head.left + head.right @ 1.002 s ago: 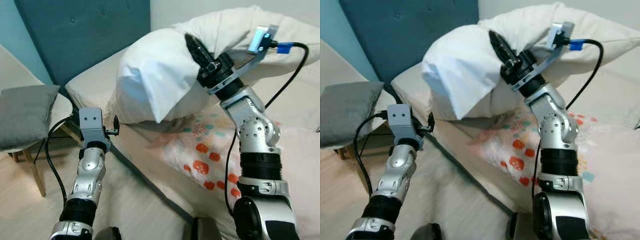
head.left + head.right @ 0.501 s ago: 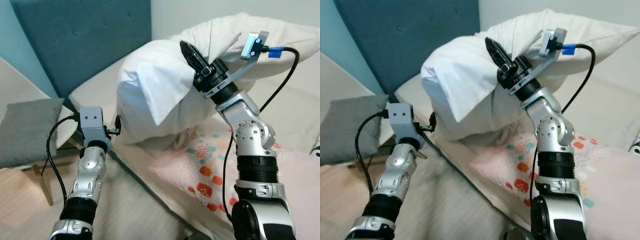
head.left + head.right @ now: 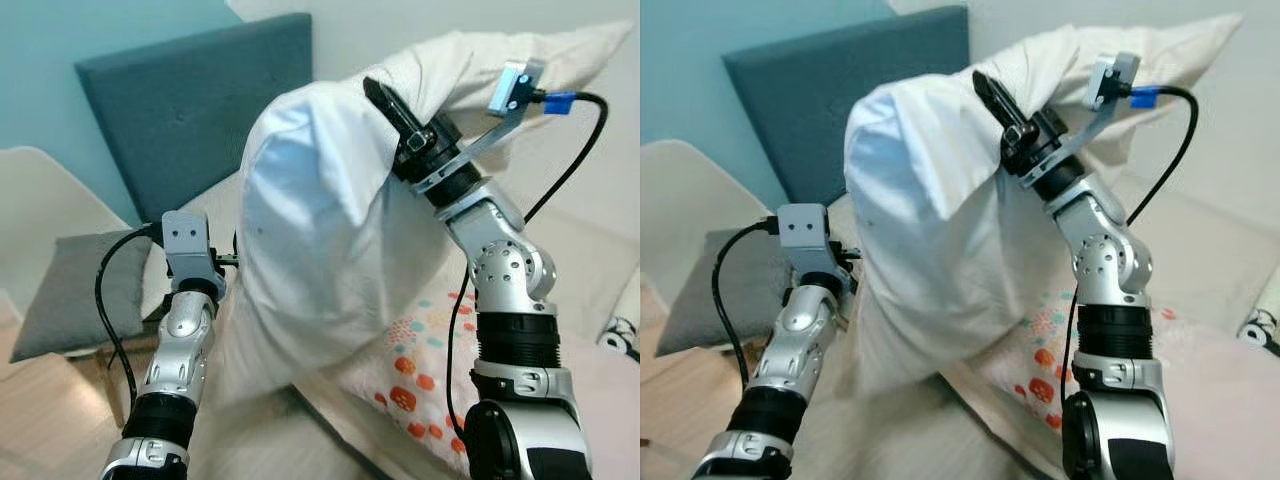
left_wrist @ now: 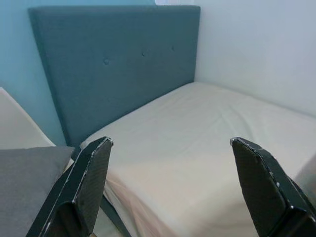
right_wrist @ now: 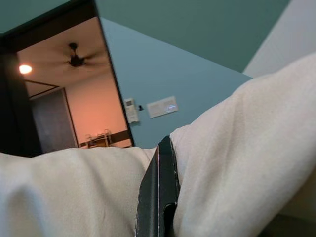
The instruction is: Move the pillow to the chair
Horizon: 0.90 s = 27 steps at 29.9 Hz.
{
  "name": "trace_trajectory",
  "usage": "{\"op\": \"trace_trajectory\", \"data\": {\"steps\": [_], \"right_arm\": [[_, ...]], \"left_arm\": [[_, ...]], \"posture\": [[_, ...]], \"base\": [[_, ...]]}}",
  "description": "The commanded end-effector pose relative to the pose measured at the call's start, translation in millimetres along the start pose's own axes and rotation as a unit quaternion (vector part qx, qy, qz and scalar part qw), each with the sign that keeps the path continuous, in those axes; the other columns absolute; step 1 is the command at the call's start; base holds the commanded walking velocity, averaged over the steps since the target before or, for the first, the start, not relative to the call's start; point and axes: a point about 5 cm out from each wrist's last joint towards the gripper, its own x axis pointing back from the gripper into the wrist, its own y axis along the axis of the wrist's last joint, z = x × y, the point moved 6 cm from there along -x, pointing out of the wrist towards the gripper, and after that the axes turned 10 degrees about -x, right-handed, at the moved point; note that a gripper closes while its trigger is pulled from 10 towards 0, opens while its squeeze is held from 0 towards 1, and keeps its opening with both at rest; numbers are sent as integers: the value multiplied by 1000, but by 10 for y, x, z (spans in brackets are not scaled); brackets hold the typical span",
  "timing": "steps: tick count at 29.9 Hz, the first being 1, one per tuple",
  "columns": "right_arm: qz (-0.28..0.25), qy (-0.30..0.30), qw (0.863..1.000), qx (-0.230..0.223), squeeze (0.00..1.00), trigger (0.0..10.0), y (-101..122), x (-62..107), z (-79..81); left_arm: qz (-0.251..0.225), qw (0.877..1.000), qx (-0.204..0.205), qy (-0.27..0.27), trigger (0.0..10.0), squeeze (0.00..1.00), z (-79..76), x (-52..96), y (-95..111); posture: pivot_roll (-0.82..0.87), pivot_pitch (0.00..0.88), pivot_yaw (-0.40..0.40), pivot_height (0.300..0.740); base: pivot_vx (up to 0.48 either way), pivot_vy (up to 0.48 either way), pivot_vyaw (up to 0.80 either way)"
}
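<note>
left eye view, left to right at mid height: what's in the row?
grey cushion on the chair → left hand → white pillow → right arm, its right hand shut on the pillow's top.

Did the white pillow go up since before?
Yes. The white pillow, shut in the right gripper, now hangs clear of the bed; before, it touched it.

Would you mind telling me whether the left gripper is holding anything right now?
No, the left gripper is open, its two black fingers spread wide apart with the bare mattress showing between them.
</note>
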Motion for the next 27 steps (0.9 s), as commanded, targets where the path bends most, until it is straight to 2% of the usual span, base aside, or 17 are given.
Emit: {"op": "trace_trajectory", "data": {"steps": [1,4,6,9,12,15,24,25,26,27], "right_arm": [[-28,34,999,25,0,0,122,-36,165],[-12,28,999,30,0,0,14,-33,150],[18,26,999,27,0,0,-203,-9,159],[27,32,999,16,0,0,-305,8,200],[28,36,999,11,0,0,-327,9,222],[28,51,998,0,0,0,-362,3,306],[33,49,998,-4,0,0,-403,11,314],[31,47,998,-6,0,235,-405,15,306],[31,45,998,-8,0,1059,-408,18,299],[31,44,999,-8,0,4549,-410,20,295]], "left_arm": [[1,1000,-6,-1,10000,0,10,15,-23],[-3,1000,-9,4,10000,0,39,7,3],[-11,1000,-20,13,10000,0,103,-2,40],[-13,999,-27,15,10000,0,129,5,43],[-12,999,-31,13,10000,0,122,16,28],[-2,999,-31,4,10000,0,49,58,-35],[10,999,-34,-4,10000,0,-16,105,-112],[14,999,-35,-9,10000,0,-33,125,-145],[18,999,-37,-13,10000,0,-49,143,-175],[21,999,-39,-17,10000,0,-63,160,-200]], "posture": [[25,13,0,725],[27,12,-5,725],[35,11,-7,725],[37,10,-6,725],[37,8,-6,725],[35,13,-5,725],[36,18,-6,725],[37,18,-5,725],[38,18,-5,725],[39,19,-5,725]], "base": [[0,0,0],[0,0,525],[0,0,781],[0,0,783],[0,0,783],[0,0,781],[0,0,783],[0,0,788],[0,0,781],[0,0,781]]}}
